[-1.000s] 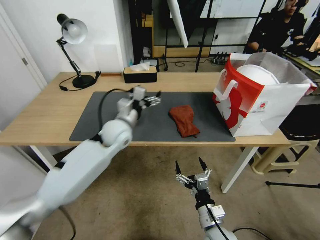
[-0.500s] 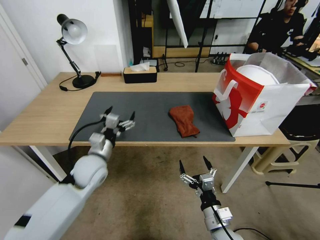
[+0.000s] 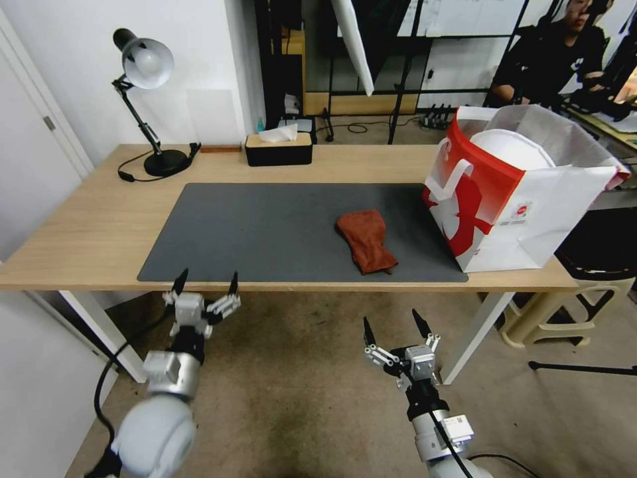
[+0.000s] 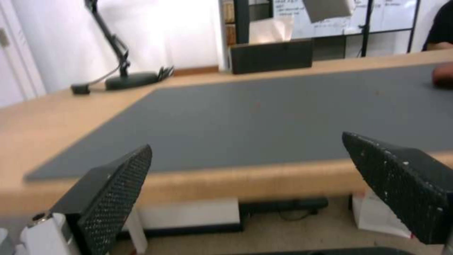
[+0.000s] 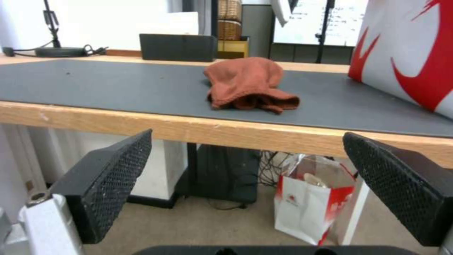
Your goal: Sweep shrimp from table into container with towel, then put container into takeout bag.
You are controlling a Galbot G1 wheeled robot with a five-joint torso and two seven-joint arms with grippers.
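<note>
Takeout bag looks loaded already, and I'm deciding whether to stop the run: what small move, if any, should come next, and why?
Probably none beyond letting the left arm finish drawing back. The container sits inside the takeout bag, the towel lies loose on the mat with no shrimp visible there, and the left gripper and right gripper hang open and empty in front of the table edge.

No lettering can be read; the small red round label on the takeout bag is too small to make out.
</note>
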